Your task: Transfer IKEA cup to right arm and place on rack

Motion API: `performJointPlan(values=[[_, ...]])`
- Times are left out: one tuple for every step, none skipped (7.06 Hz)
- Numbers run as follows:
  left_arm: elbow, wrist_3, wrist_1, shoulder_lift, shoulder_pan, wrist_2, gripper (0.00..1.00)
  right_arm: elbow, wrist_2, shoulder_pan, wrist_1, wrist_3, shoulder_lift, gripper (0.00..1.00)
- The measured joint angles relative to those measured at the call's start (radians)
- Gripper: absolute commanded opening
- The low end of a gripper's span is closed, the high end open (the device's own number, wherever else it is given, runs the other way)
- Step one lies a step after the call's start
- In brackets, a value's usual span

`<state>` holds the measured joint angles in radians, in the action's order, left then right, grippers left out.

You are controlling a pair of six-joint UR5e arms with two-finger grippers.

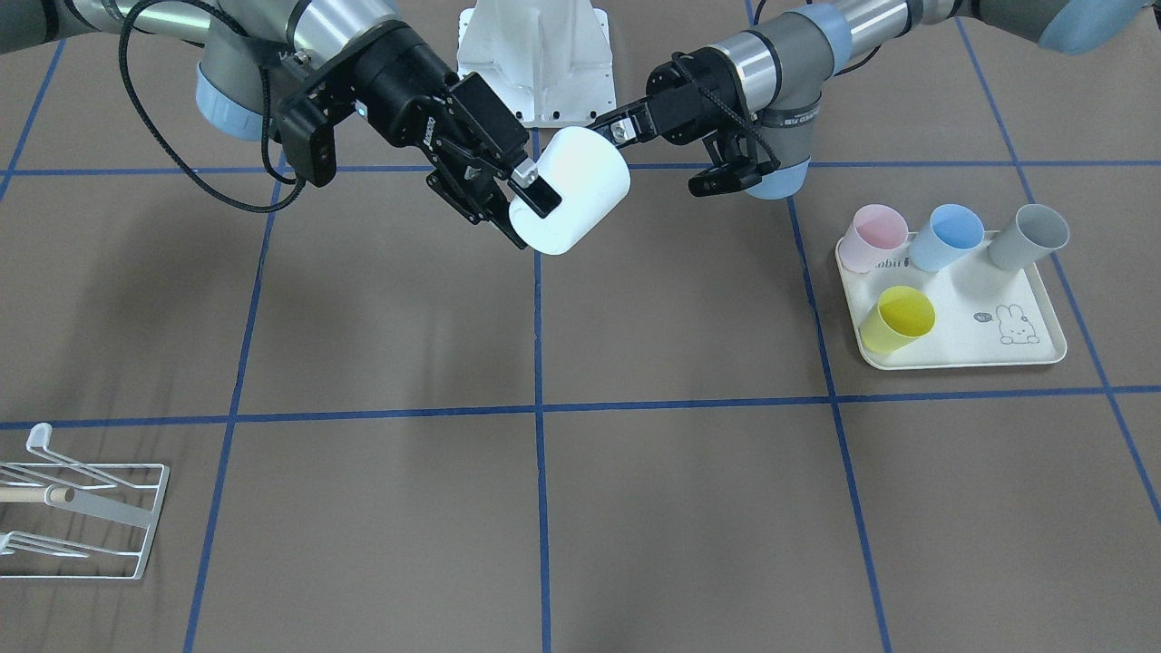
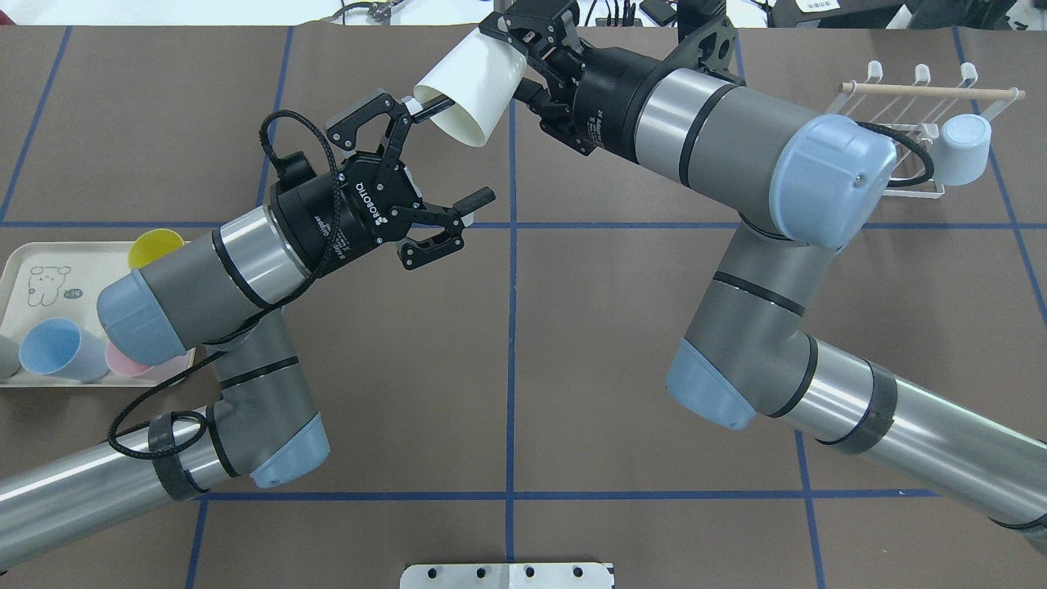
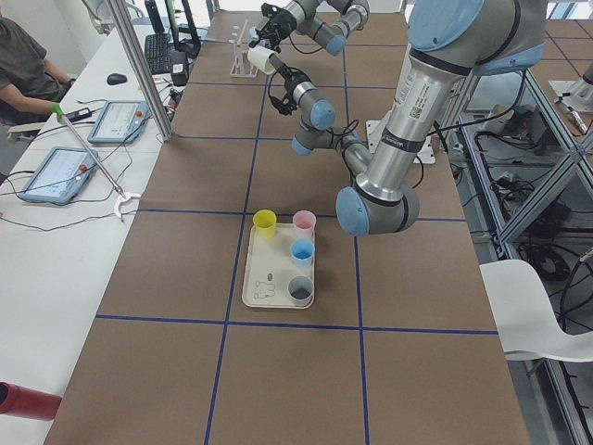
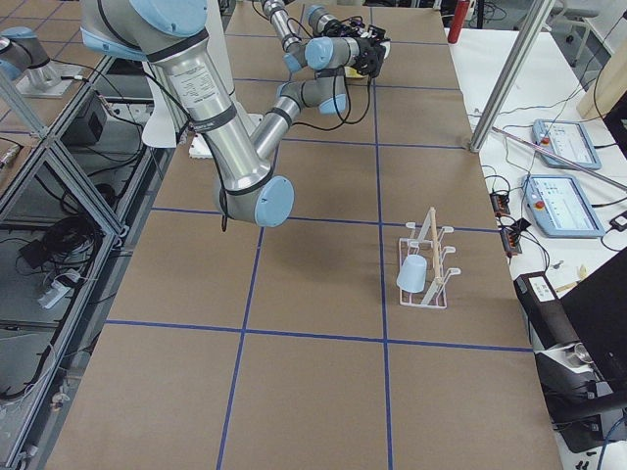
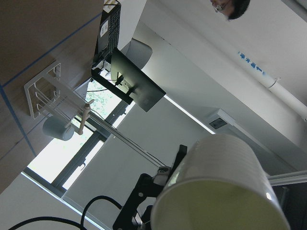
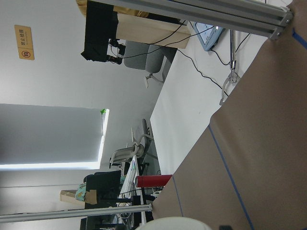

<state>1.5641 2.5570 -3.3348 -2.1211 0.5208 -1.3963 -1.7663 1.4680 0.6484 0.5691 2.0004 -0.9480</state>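
Nearest the front-facing camera sat the white wire rack, at the edge of the table on the side of the right arm. Its wooden dowel lay level, and one pale cup hung on a prong. Well apart, on the side of the left arm, the rabbit-print tray carried the coloured cups. That split looked like the reason for a hand-over, since neither arm seemed placed to cover both ends. Accordingly the white IKEA cup was held tilted in the air over the table's middle, between the two wrists. The right gripper was clamped on it, one pad flat against the outer wall. The left gripper stood spread wide, grasping nothing, one fingertip just beside the cup. By my reading the cup's weight rested on the right arm alone, leaving only the carry to the rack.
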Motion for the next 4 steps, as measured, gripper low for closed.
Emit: performJointPlan(values=[[0.000, 0.000, -0.001, 0.001, 0.000, -0.001, 1.00, 0.001, 0.000, 0.016, 0.000, 0.000, 0.000, 0.00], [0.001, 0.000, -0.001, 0.001, -0.001, -0.001, 1.00, 0.002, 0.000, 0.035, 0.000, 0.000, -0.001, 0.00], [0.001, -0.001, -0.002, 0.001, -0.001, -0.001, 1.00, 0.004, 0.001, 0.057, 0.001, 0.002, -0.003, 0.00], [0.001, -0.001, -0.001, 0.001, -0.001, -0.002, 1.00, 0.009, 0.001, 0.085, 0.002, 0.004, -0.007, 0.00]])
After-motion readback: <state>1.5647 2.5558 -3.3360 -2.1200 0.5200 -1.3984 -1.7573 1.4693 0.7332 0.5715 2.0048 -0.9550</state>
